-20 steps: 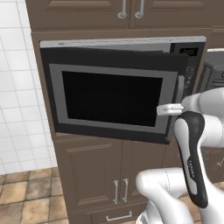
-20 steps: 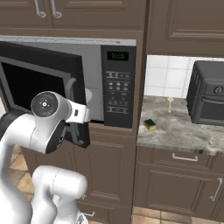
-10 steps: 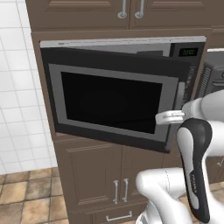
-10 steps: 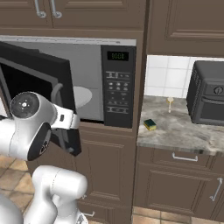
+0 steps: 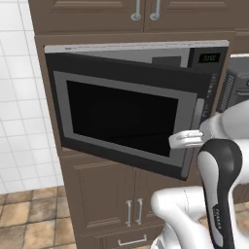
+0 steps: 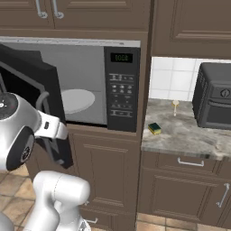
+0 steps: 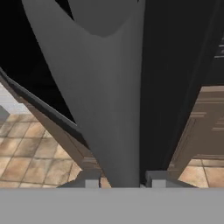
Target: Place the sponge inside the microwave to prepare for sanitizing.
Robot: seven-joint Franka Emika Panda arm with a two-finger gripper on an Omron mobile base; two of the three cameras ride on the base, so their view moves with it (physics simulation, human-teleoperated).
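- Dark wood cabinetry (image 6: 113,176) all round, white wall tile (image 5: 19,121) to the left, tan floor tile (image 5: 29,219) below.
- Built into the cabinets, the microwave (image 6: 122,85): door (image 5: 126,116) swung partway out on its left hinge, exposing grey cavity and white turntable (image 6: 76,100). Judged opened to make room for loading; not yet wide.
- Grey marbled counter (image 6: 189,135) to the right, carrying a smaller dark appliance (image 6: 214,97) at the back.
- Gripper (image 7: 121,177) at the door's grey bar handle (image 7: 113,100), fingers drawn together around it, clamped; hold presumably there to pull the door.
- Sponge (image 6: 154,128) lying on the counter near its left edge, just right of the microwave's keypad, well apart from the gripper, untouched.
- A small pale upright item stands farther back on the counter; too small to identify.
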